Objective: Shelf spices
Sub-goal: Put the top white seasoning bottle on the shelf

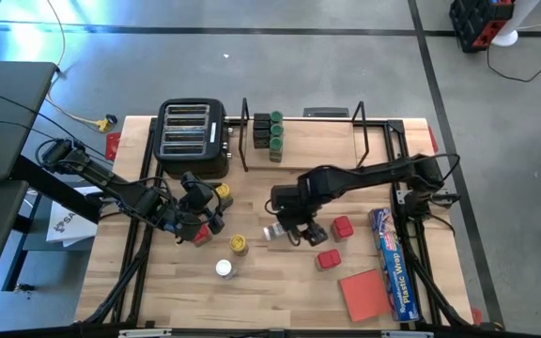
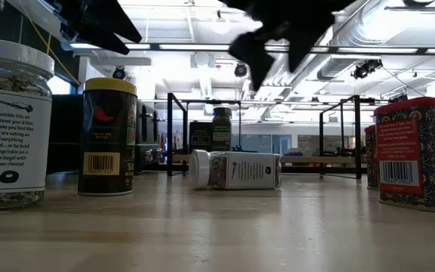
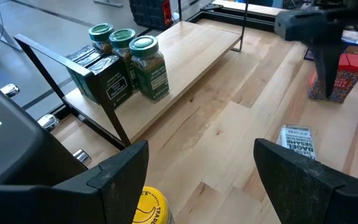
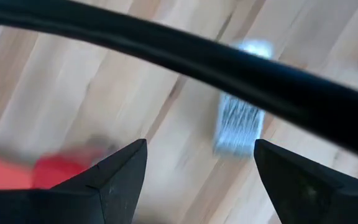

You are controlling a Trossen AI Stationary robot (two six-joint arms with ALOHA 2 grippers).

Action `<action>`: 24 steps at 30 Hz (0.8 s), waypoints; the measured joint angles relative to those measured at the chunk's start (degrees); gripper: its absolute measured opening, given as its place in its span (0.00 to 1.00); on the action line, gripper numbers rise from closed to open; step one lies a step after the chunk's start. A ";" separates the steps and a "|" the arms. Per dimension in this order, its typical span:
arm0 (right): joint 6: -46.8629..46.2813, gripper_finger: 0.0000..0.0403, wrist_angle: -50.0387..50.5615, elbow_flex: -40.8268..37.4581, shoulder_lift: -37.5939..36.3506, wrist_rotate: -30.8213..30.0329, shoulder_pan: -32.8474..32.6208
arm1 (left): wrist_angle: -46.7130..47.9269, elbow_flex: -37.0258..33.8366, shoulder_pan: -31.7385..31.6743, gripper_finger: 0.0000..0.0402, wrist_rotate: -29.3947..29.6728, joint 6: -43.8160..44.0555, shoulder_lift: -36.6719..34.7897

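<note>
Surface: wooden bench (image 1: pixel 280 300), grey floor around it; the shelf (image 1: pixel 317 141) stands along the far edge, next to the black toaster (image 1: pixel 193 139).
Already on the shelf: some dark square jars and green-lid jars (image 3: pixel 143 67), grouped at the end of the shelf near the toaster.
My target: a white-capped jar lying on its side (image 1: pixel 274 232), in the middle of the bench.
Key relation: this lying jar is directly under my right jaws (image 1: pixel 289 225); in the low view its long axis runs across the picture (image 2: pixel 236 169), cap toward the left.
Nearer arm: the right one; I judge it must come straight down, with the fingers set across the short side of the jar.
My right jaws: released, spread wide, nothing between them.
My left jaws: (image 1: pixel 195 211) also released and empty, above a yellow-lid jar (image 1: pixel 222 194) in front of the toaster.
Around: red square tins (image 1: pixel 343 226) just beside the right jaws; another yellow-lid jar (image 1: pixel 238 244) and a white-lid jar (image 1: pixel 224 268) closer to the front; a flat red pad (image 1: pixel 364 293) and a blue plastic-wrap box (image 1: pixel 393 263) at the right.
In the way: I think the closest red tin may touch my finger when I descend; the way to the shelf looks free.
</note>
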State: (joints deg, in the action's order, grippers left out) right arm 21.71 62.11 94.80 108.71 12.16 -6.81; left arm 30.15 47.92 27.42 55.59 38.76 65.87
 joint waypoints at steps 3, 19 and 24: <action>-1.33 0.72 -6.61 0.02 2.06 -0.43 -0.10 | -0.02 0.00 0.00 0.71 0.00 0.00 0.00; -3.25 0.72 -22.37 0.00 15.41 -5.87 -0.21 | 0.00 0.00 0.00 0.71 -1.03 0.00 0.00; -5.03 0.67 -25.61 0.00 18.09 -5.85 -0.21 | 0.00 0.00 0.00 0.71 -1.02 0.02 0.00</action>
State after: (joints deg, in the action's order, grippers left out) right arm 16.68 36.50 94.80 126.80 6.31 -7.03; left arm 30.15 47.92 27.42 54.58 38.79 65.87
